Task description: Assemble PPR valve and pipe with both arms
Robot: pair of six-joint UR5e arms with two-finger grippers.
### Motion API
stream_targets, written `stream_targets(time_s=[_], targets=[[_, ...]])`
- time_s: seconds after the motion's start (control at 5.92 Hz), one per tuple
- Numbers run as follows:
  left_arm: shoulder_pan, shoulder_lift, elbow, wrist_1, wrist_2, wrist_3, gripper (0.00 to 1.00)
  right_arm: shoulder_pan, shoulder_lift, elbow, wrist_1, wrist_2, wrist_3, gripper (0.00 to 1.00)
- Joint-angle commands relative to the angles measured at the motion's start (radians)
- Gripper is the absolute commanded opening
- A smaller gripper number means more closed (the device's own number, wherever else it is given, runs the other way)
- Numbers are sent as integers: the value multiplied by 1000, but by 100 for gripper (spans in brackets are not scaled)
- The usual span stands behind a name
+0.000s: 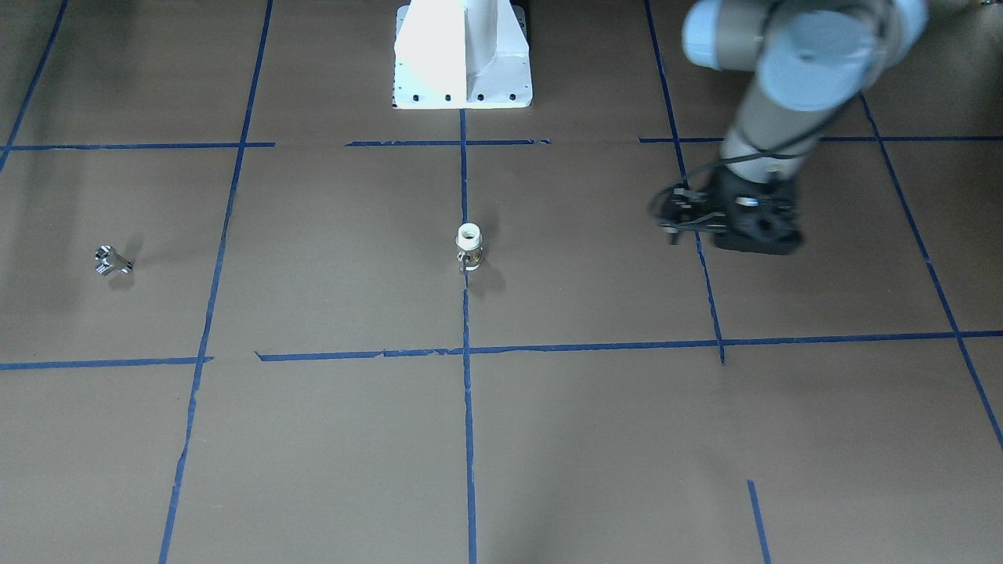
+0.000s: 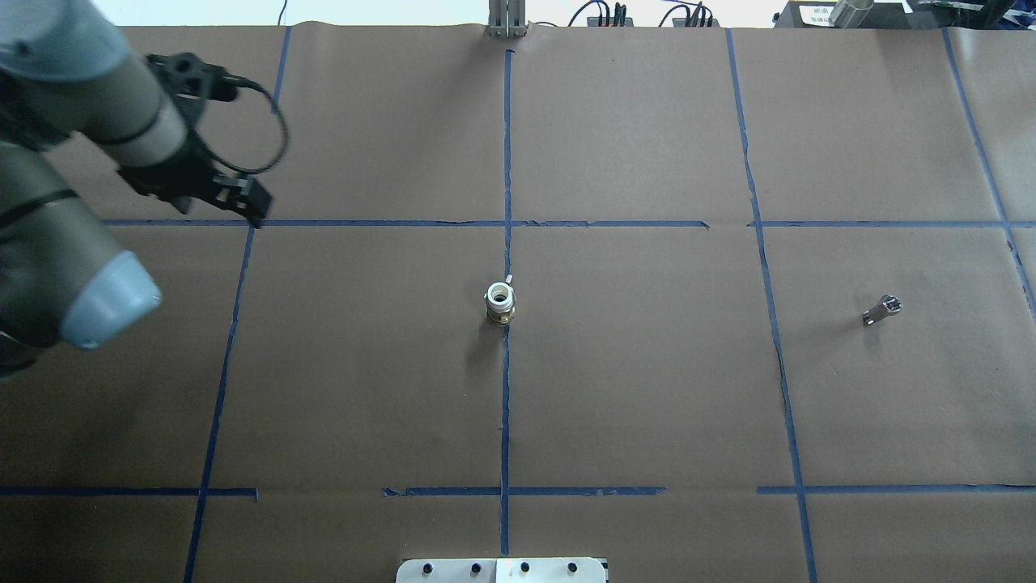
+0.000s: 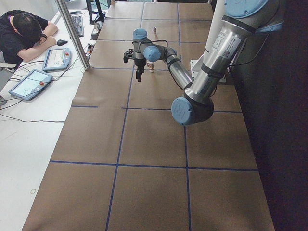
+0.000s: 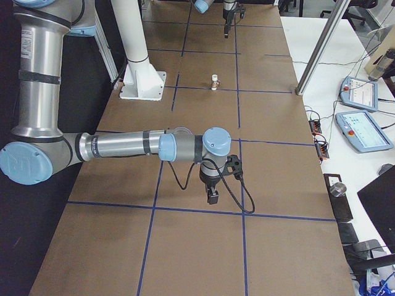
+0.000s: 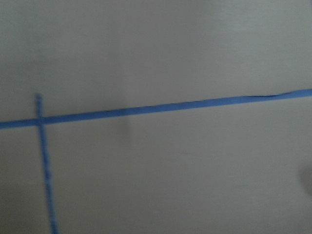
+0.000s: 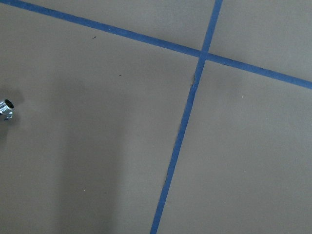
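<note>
The pipe (image 1: 468, 247) stands upright on the table's centre tape line, white ring end up and metal end down; it also shows in the overhead view (image 2: 500, 301). The chrome PPR valve (image 1: 112, 261) lies alone on the robot's right side (image 2: 882, 309) and shows at the left edge of the right wrist view (image 6: 6, 109). My left gripper (image 1: 672, 225) hovers, blurred, over the table far to the pipe's left (image 2: 247, 198); I cannot tell whether it is open. My right gripper (image 4: 212, 197) shows only in the exterior right view, pointing down and holding nothing; I cannot tell its state.
Brown paper with a grid of blue tape lines (image 2: 506, 162) covers the table. The robot's white base (image 1: 462, 59) stands at the table's robot-side edge. An operator (image 3: 24, 33) sits at a side desk with tablets beyond the table.
</note>
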Motion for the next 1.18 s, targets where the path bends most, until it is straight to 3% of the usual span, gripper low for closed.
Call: stream_targets(time_s=[0.0, 0.17, 0.51, 0.68, 0.84, 1.01], targets=[[-273, 160, 87, -1, -123, 396, 100, -13, 41, 1, -2, 6, 7, 100], [-417, 219, 176, 2, -153, 647, 100, -37, 66, -2, -4, 1, 10, 100], [-587, 381, 205, -13, -179, 727, 100, -63, 75, 42, -2, 7, 13, 100], [-607, 484, 180, -76, -182, 717, 100, -103, 99, 46, -5, 22, 49, 100], [-607, 489, 191, -120, -184, 683, 100, -146, 100, 55, 8, 45, 221, 100], [-607, 489, 191, -128, -198, 680, 100, -204, 89, 56, 125, 41, 313, 100]])
